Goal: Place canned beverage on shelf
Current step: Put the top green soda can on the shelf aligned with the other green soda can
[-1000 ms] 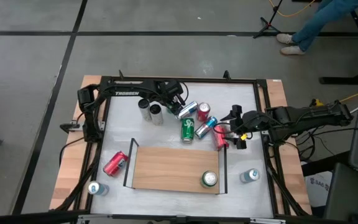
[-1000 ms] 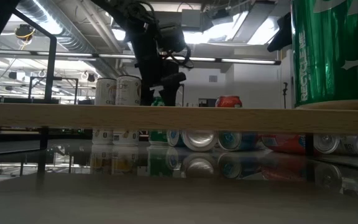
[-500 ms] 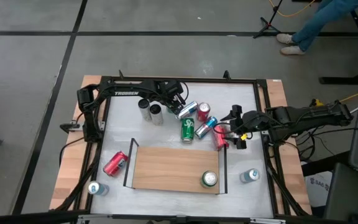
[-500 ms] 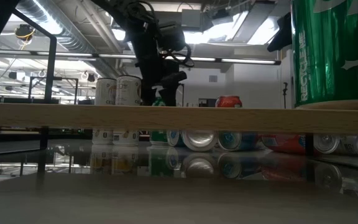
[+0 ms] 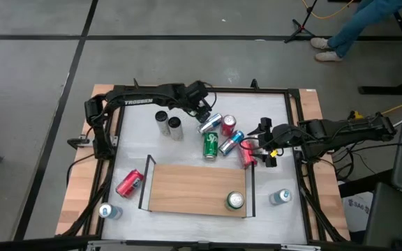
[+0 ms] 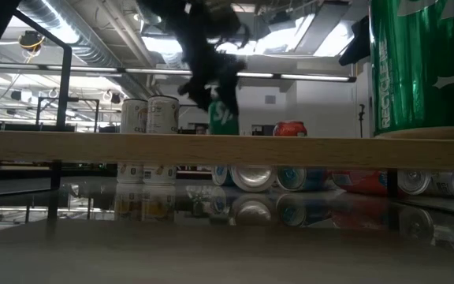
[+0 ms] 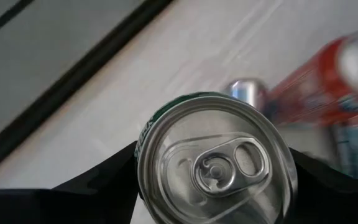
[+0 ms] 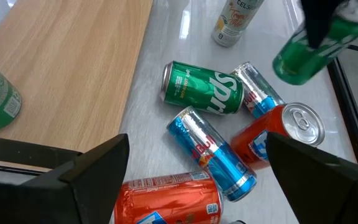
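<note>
Fingers of the left gripper (image 7: 213, 199) are clamped on a green can (image 7: 215, 165), which we see lifted off the table (image 5: 187, 150) near its far edge, tilted, above a cluster of lying cans. Beside that cluster we see the right gripper (image 5: 262, 146) with fingers apart. Another green can (image 5: 234, 201) stands on the shelf (image 5: 194, 189).

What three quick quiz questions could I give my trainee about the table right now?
1. True or false: the left gripper holds a green can clear of the table.
2. How many cans stand on the shelf?
3. The right gripper is: A) shut on a can, B) open over the lying cans, C) on the shelf.

Key: 1 true; 2 one, a green can near its right rail; 3 B.
</note>
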Controlling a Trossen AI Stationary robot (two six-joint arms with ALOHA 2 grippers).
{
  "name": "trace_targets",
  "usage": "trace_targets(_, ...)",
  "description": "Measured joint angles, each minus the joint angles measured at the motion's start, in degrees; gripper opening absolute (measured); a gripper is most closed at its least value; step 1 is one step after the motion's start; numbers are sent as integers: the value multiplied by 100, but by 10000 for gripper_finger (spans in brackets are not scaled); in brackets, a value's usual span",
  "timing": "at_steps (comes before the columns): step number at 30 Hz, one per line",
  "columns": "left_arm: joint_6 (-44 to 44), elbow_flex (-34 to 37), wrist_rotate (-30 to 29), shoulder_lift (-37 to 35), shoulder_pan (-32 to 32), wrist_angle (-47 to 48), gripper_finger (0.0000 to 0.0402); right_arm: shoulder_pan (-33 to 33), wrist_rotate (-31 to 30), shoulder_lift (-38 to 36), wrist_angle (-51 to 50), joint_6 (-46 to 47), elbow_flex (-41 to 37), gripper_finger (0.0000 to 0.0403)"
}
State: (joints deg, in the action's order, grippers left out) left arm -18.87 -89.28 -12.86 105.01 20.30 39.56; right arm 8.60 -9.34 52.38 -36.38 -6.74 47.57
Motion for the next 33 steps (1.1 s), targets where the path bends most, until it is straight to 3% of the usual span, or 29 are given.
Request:
trace_targets(6,266,-920,8,-10,-233,649,278,0,-2,0,0,0,0,367)
trace_targets(13,248,-1617,32,-9,-970,1365,278,0,-2,0,-2,0,0,367)
trace_targets(18,-52,-1643,57,-8,-1678,1453,278,0,-2,0,-2,0,0,367)
trace_targets(33,-2158,-1392,-302,189,-3714,1340,285,0,-2,0,2,40,0,367)
